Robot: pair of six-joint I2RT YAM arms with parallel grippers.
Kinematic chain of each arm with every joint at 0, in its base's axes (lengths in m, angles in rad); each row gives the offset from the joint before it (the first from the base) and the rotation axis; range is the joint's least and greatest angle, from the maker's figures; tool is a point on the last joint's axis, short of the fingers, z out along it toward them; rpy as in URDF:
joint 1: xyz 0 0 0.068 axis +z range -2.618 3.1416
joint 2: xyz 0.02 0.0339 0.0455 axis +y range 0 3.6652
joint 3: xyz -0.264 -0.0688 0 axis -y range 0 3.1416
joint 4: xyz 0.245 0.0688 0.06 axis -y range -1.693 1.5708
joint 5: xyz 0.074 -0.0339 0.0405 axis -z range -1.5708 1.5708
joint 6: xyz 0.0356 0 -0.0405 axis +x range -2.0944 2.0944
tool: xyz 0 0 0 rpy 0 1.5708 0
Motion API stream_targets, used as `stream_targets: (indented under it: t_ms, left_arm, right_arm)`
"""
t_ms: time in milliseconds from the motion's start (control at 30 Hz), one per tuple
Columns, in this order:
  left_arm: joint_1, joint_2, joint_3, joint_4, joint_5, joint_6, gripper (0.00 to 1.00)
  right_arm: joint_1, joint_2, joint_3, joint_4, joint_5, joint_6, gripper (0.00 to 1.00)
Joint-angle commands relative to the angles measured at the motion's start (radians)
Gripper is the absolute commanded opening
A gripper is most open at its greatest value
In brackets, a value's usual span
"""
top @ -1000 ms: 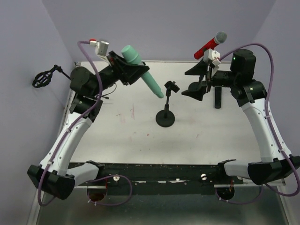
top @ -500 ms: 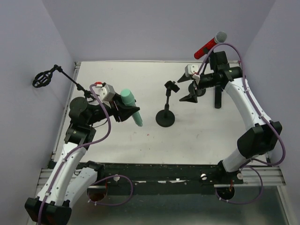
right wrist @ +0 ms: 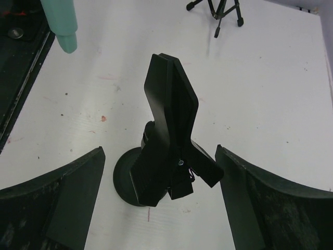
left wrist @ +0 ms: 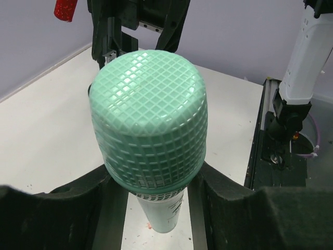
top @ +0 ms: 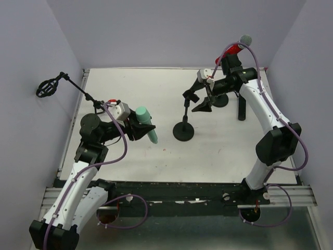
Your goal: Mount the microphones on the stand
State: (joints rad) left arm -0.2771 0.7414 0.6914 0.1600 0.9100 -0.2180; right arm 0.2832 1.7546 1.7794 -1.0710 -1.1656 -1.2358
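Clock directions are read from the centre stand in the top view.

- Boom stand point(top: 78, 89) at 10 o'clock, at the table's point(top: 234, 151) left edge. Its cage mount point(top: 46, 87) hangs out past the edge, against the wall.
- Left gripper point(top: 141, 126) at 9 o'clock, part closed and clamped on the mint mic point(top: 148, 128), one finger on each side of the body just under the head.
- The mint mic is off the table and tilted, with the grid head up and toward the arm and the tail down toward the stand. It is near the stand but apart from it.
- Centre stand point(top: 183, 131) has a round black base on the table, a thin post and a black clip point(right wrist: 169, 114) on top.
- Right gripper point(right wrist: 158, 150) at 12 to 1 o'clock, jaws spread wide with one finger on each side of the clip. There is a gap on both sides and it grips nothing.
- Red mic point(top: 229, 52) at 1 o'clock at the back, behind the right arm. It is tilted with its silver head point(top: 245, 39) up and to the right, and what carries it is hidden.
- Black upright post point(top: 242, 107) at 2 o'clock, just left of the right arm's white link.
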Motion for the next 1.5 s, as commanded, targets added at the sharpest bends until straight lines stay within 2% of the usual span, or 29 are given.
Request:
stream_targets:
  t_ms: [0, 267, 500, 567, 667, 733, 1133, 1467]
  left_arm:
    - [-0.011, -0.025, 0.002, 0.027, 0.02, 0.043, 0.0]
    - [-0.022, -0.025, -0.001, 0.018, 0.02, 0.051, 0.0]
    - [-0.024, -0.022, -0.003, 0.01, 0.015, 0.058, 0.0]
    - [-0.024, -0.022, -0.003, 0.01, 0.015, 0.06, 0.0]
    - [-0.024, -0.019, -0.003, 0.007, 0.015, 0.063, 0.0]
    - [-0.025, -0.016, -0.003, 0.007, 0.015, 0.063, 0.0]
    - [-0.024, 0.021, 0.029, 0.012, -0.002, 0.06, 0.0]
    - [-0.085, 0.334, 0.557, -0.303, -0.083, 0.084, 0.0]
  right_arm:
    - [0.008, 0.022, 0.052, -0.066, -0.045, -0.036, 0.92]
    - [0.008, 0.048, 0.08, -0.133, -0.046, -0.111, 0.83]
    - [0.008, 0.091, 0.132, -0.201, -0.046, -0.177, 0.7]
    - [0.008, 0.098, 0.143, -0.219, -0.046, -0.194, 0.61]
    - [0.008, 0.106, 0.155, -0.236, -0.034, -0.217, 0.38]
    - [0.008, 0.102, 0.155, -0.242, -0.02, -0.229, 0.32]
    - [0.01, 0.063, 0.187, -0.244, 0.133, -0.195, 0.27]
    - [0.02, 0.052, 0.149, -0.216, 0.095, -0.188, 0.25]
